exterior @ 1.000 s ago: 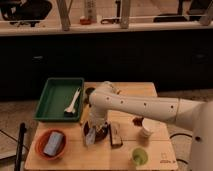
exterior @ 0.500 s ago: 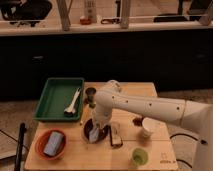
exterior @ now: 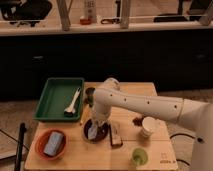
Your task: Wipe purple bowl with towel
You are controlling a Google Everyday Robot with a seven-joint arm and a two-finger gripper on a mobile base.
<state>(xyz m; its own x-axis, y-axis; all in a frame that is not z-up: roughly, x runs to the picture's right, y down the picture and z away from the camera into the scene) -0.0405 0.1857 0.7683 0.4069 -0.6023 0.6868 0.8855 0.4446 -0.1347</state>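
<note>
Purple bowl (exterior: 103, 135) sits front-centre on table (exterior: 100, 158), between orange bowl (exterior: 42, 148) and brown block (exterior: 116, 136). Gripper (exterior: 94, 124) is above it, with pale towel (exterior: 92, 132) hanging from gripper. Can't tell how open gripper is, but it grips towel.

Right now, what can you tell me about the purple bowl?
The purple bowl is dark, round and shallow, and sits upright on the table between the orange bowl and a brown block. A pale towel hangs from the gripper over it, hiding much of the inside.
</note>
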